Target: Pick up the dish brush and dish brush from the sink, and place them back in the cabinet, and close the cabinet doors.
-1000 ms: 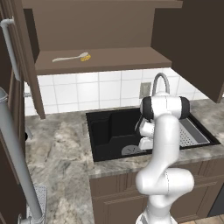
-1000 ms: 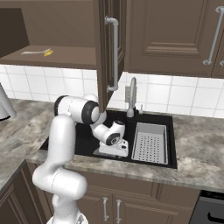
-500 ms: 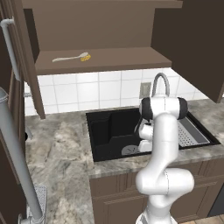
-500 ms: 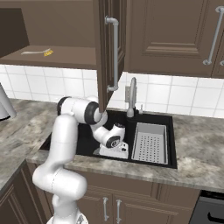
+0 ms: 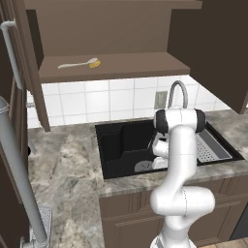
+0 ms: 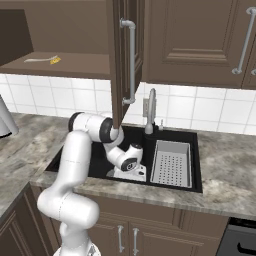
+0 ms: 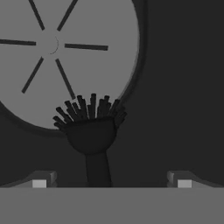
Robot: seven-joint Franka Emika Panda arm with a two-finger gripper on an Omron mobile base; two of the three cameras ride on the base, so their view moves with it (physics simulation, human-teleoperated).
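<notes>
We see our gripper lowered into the black sink, its two fingertips spread as wide as they go and holding nothing. Directly ahead of it, centred between the tips, lies the black-handled dish brush; its handle runs back toward us between the open fingers without touching either, and its bristle head points away, overlapping the edge of the round grey drain just beyond.

Well above the gripper, the whitish-handled dish brush with its yellow-orange head lies flat on the shelf of the open cabinet. One cabinet door hangs open above the arm, its silver bar handle upright. The curved faucet stands behind the gripper, and a grey drain tray sits in the basin beside it.
</notes>
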